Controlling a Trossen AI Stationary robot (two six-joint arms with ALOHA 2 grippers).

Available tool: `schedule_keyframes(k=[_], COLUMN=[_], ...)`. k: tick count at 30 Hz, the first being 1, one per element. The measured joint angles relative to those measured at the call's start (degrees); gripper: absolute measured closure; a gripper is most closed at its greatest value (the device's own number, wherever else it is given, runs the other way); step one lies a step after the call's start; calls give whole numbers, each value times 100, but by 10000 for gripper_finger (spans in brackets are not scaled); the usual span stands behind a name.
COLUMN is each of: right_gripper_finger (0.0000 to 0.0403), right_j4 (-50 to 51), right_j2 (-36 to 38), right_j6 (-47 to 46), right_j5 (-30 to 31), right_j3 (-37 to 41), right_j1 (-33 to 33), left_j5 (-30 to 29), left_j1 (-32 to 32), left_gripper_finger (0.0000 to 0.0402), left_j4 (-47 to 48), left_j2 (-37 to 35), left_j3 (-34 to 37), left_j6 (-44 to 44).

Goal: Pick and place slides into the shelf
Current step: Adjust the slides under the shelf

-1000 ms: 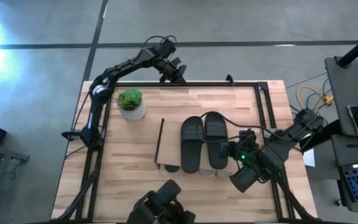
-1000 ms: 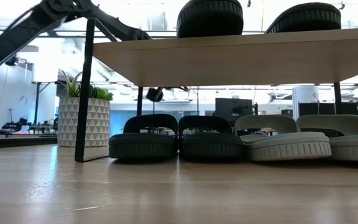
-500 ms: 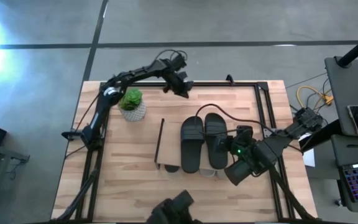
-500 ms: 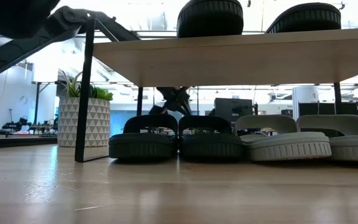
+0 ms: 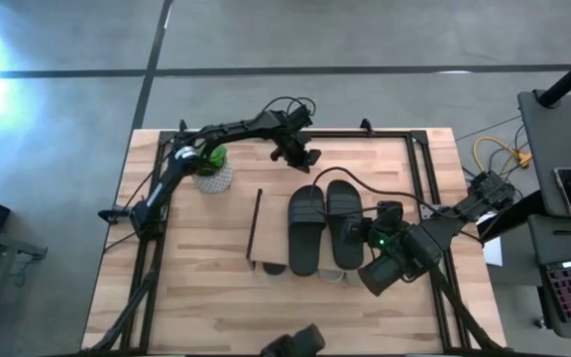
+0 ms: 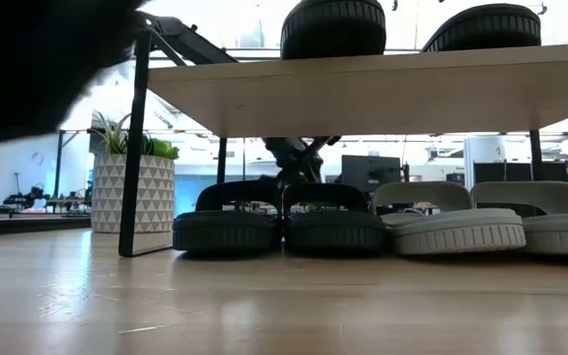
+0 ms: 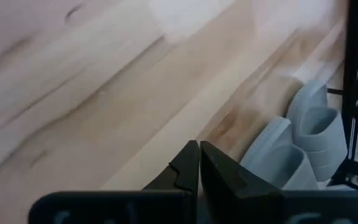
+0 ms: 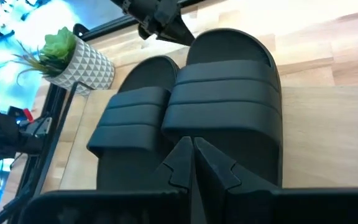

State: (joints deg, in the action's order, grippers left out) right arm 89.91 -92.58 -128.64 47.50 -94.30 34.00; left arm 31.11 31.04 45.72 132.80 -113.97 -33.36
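The shelf (image 5: pixel 271 223) is a low rack with a light plank top (image 6: pixel 363 94). Two black slides (image 5: pixel 305 228) (image 5: pixel 343 223) lie side by side on the plank. Under it, two black slides (image 6: pixel 227 222) (image 6: pixel 333 222) and two light grey slides (image 6: pixel 457 225) (image 6: pixel 560 225) rest on the table. My left gripper (image 5: pixel 305 159) is shut and hangs low just beyond the shelf's far side (image 6: pixel 294 163), over bare table (image 7: pixel 199 152). My right gripper (image 5: pixel 370 238) is shut at the shelf's right side, its tips over the right-hand black slide (image 8: pixel 190 149). My right gripper points its shut fingers (image 8: pixel 182 158) from the table's right at the right-hand black slide, near its broad strap (image 8: pixel 222 106). The fingers themselves hide the tips' end, and I cannot tell whether they touch the slide. My left gripper touches nothing.
A small potted plant (image 5: pixel 209 167) in a white patterned pot stands on the table left of the shelf, close to the left arm. Black rails (image 5: pixel 419 164) run along the table's edges. A dark blurred shape (image 6: pixel 37 59) fills the low view's upper left.
My left gripper has swung from the table's far edge toward the shelf and come down behind it, ending just beyond the far ends of the top slides. My right gripper has shifted slightly toward the right-hand black slide. The slides have stayed put.
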Motion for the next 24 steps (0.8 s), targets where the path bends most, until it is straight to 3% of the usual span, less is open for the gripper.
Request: schedule_keyframes(k=[4,7,10,13,19,24], right_gripper_finger=[392,392,392,392,392,392], right_j4=[-14,-20,-24,-16,-11,-3], right_j2=[24,31,49,62,62,62], right_j6=[88,137,235,290,465,537], right_j5=[-120,-124,-120,-113,-98,-98], right_j3=[-2,-5,-13,-13,-13,-13], right_j1=[4,26,76,128,223,267], left_j5=[652,815,1539,1702,3000,3199], left_j1=[14,51,148,206,78,-114], left_gripper_finger=[401,401,401,401,401,401], left_j4=[354,775,1348,1615,1624,1481], left_j2=[10,6,21,21,6,39], left_j3=[15,11,15,-7,-91,-49], left_j6=[23,233,401,474,583,627])
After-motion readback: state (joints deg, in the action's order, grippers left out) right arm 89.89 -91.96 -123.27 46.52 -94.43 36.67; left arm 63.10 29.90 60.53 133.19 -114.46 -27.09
